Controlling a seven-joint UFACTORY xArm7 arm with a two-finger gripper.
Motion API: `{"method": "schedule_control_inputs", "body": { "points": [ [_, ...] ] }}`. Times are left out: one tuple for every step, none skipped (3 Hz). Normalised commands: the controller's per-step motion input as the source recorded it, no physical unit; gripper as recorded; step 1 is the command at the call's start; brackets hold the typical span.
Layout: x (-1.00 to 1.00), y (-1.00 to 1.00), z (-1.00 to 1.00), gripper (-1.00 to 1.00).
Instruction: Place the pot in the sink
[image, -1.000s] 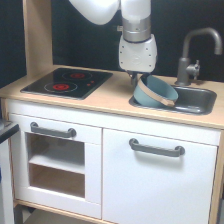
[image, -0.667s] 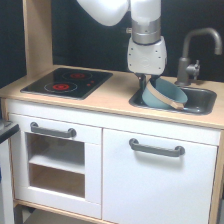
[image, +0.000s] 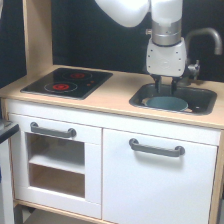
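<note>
The light blue-teal pot (image: 165, 103) sits level inside the dark grey sink (image: 200, 106), towards the exterior view's left of the basin. Only its rim and inside show above the sink edge. My gripper (image: 166, 89) points straight down just above the pot's far rim. Its two dark fingers (image: 160, 86) stand apart with a gap between them, and the pot rests on the sink bottom on its own.
A grey faucet (image: 202, 42) curves over the sink's far right side, close to my wrist. A flat black stovetop (image: 67, 82) with red rings lies on the wooden counter (image: 115, 102) at the left. White cabinet doors with grey handles (image: 156, 148) are below.
The pot hung tilted from my gripper over the sink's left part. It has gone down, levelled out and now rests in the basin, and my gripper has shifted right and its fingers have parted.
</note>
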Motion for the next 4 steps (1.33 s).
{"method": "schedule_control_inputs", "body": {
  "points": [
    [1.0,0.51,-0.99,1.0],
    [1.0,0.66,-0.73,0.57],
    [1.0,0.65,-1.0,0.87],
    [1.0,0.44,-1.0,1.0]
  ]
}}
